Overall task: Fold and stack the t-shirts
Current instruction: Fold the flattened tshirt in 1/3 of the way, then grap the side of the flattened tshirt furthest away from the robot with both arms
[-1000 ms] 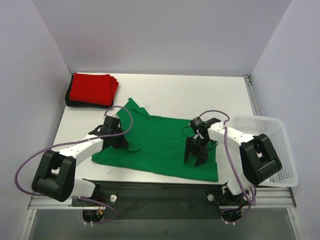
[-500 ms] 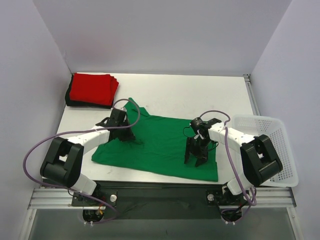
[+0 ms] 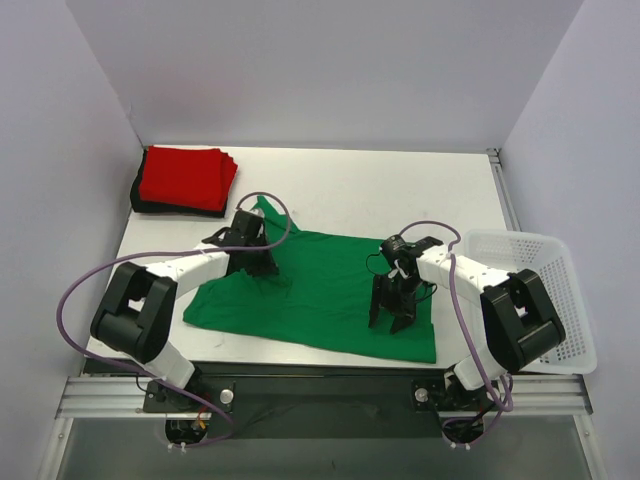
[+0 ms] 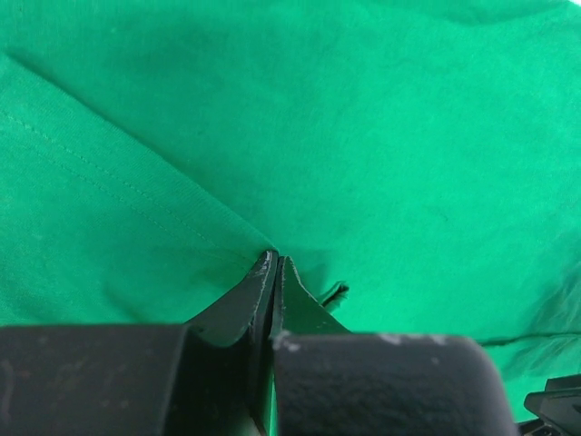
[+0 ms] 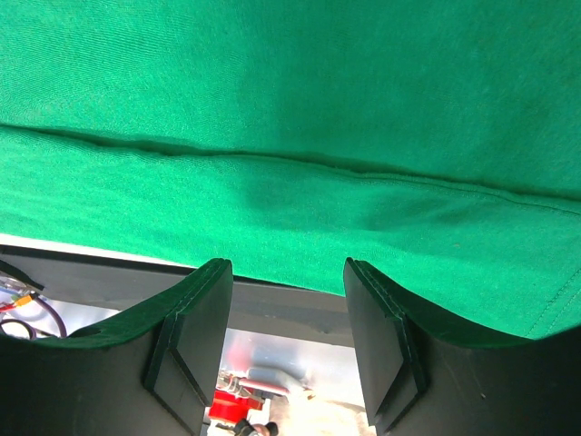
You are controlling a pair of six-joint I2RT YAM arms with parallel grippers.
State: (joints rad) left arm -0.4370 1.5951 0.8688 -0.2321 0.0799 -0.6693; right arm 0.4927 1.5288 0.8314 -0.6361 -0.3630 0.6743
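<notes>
Pinching a ridge of the green t-shirt (image 4: 381,136), the left gripper (image 4: 272,262) had its two fingers pressed flat together, and creases in the cloth ran out from their tips. Seen from above, that grip sat on the side of the shirt farthest from the white mesh basket (image 3: 575,335), where the fabric was pulled up a little into a peak.

The shirt itself lay spread on the table (image 3: 400,190) just beside the basket. Its near corner came close to the basket's wall, but the overhead view did not show whether the two touched. One point of the cloth, at the end away from the basket, reached toward the back of the table.

The right gripper (image 5: 289,268) stood over the part of the shirt nearest the basket, pointing down at its front hem. Its jaws were parted to a middling gap with nothing between them. Through that gap the wrist view showed the dark table edge beyond the hem, and a long seam or fold line ran across the cloth above the fingers.

Well apart from the basket, at the opposite back corner of the table, the red t-shirts (image 3: 185,175) sat folded in a stack on top of a black t-shirt (image 3: 137,192), which showed only along the edges.
</notes>
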